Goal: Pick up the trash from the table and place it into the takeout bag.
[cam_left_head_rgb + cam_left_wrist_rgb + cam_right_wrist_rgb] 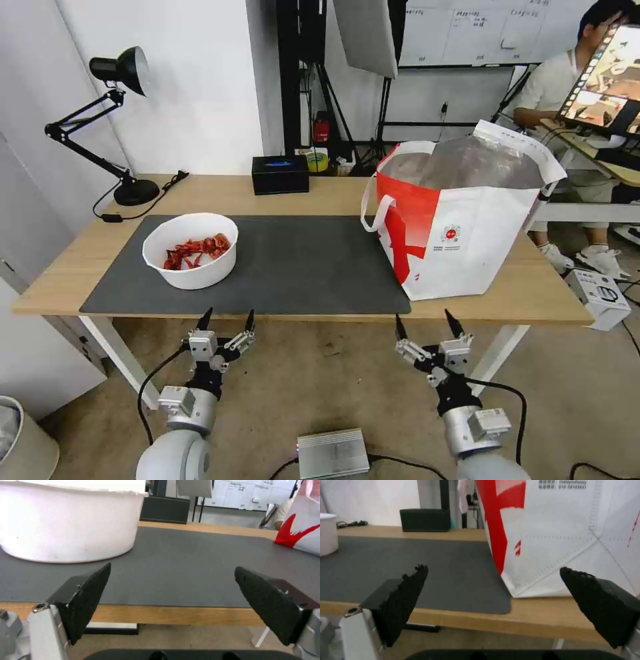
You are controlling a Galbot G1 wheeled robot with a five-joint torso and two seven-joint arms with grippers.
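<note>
My left tool (pixel 227 320) hangs in front of the near edge of the counter (pixel 333 193), a little below its top, with both fingers spread apart and nothing between them. My right tool (pixel 427 326) is at the same height further to the right, also released and empty. In the left wrist view the two dark pads (pixel 85 600) of my left tool stand wide apart, and in the right wrist view the pads (pixel 401 602) of my right tool are the same.

Just behind the wooden edge lies the dark grey mat (pixel 300 267), which covers the middle of the counter. On the left part of the mat stands the white round bowl (pixel 191 251), upright, with red shells (pixel 198 250) inside it. It is directly beyond my left tool and not touching it.

On the right side stands the takeout bag (pixel 460 213), white with red panels and a small round red logo (pixel 451 234) on its front. Its mouth is open and the silver lining is visible. Its bottom left corner rests on the mat edge and the rest on bare wood. A white strap handle (pixel 373 200) hangs on its left side. The bag is beyond my right tool.

At the far edge of the counter a black tissue box (pixel 280 174) stands on the wood, and a black desk lamp (pixel 110 120) stands at the far left corner.
</note>
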